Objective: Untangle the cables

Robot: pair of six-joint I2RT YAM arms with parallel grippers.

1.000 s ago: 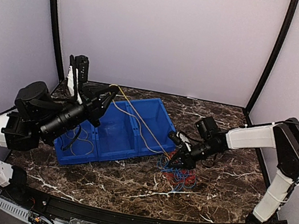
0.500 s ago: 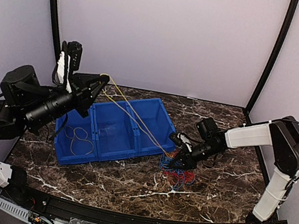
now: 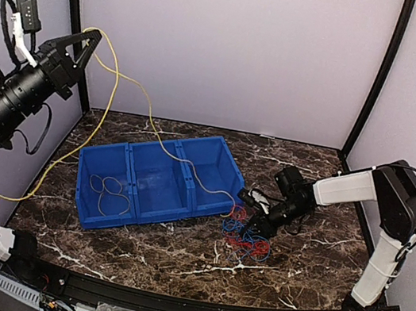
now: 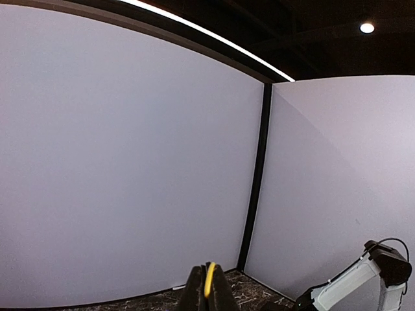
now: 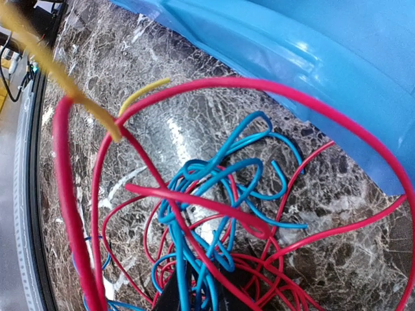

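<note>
Left gripper point(image 3: 90, 36), high at 10 o'clock: jaws pressed together, pinching the yellow cable point(image 4: 208, 284). The cable's long axis runs from 10 to 4 o'clock, across the blue bin point(image 3: 218, 144), to the red and blue cables point(image 3: 250, 246). Right gripper point(image 3: 249, 221) is in that tangle; its spread cannot be told.

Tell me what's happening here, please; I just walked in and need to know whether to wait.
Two robot arms are working a tangle apart. The left end effector, held high at the left, is shut on a thin yellow cable that runs down across the blue plastic three-compartment bin into the bundle of red and blue wires on the dark marble tabletop. The right end effector is down in that bundle; whether it grips any wire is unclear.
</note>
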